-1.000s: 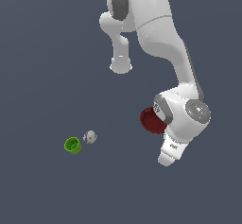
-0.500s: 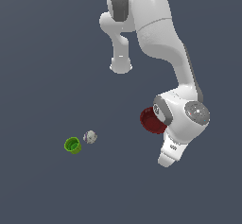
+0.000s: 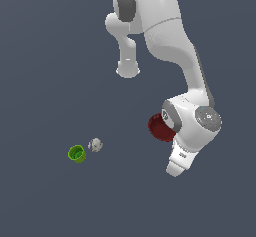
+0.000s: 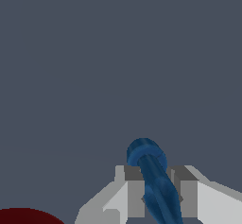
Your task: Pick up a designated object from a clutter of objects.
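Note:
The designated object (image 4: 147, 154), a small dark-blue knobbly rod, sits between my gripper's (image 4: 158, 172) two grey fingers (image 4: 134, 190) in the wrist view, its rounded end sticking out past the fingertips. Both fingers press against its sides, so the gripper is shut on it. In the exterior view the gripper (image 3: 175, 170) hangs at the end of the white arm, just beside the dark-red bowl (image 3: 159, 128), and the hand hides the blue piece there. The rest of the clutter lies toward the exterior view's left.
A bright-green cup (image 3: 76, 153) and a grey-white lump (image 3: 95, 144) lie close together on the dark floor. The red bowl's rim (image 4: 28, 216) shows at the wrist view's edge. The arm's base (image 3: 128, 70) stands farther back.

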Controlling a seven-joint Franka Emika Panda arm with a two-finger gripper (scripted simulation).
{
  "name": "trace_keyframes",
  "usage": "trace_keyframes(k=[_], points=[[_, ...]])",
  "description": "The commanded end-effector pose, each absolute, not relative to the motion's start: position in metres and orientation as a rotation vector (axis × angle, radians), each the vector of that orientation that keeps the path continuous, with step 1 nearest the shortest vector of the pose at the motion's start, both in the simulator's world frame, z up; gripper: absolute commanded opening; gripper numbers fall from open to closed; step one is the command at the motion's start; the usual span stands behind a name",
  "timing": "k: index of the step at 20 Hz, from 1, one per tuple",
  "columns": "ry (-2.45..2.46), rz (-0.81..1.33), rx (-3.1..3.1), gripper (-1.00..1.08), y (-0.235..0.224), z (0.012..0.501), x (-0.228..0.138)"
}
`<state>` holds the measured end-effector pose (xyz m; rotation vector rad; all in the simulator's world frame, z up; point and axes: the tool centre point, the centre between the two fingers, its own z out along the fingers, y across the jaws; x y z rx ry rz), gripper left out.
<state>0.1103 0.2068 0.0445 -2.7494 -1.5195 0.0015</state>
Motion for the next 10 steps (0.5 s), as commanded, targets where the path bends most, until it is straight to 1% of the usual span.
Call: trace_keyframes(k=[1, 10], points=[[-1.519, 0.000, -2.750, -1.00, 0.203, 0.048, 0.110], [-1.519, 0.000, -2.751, -1.00, 0.168, 0.082, 0.098]])
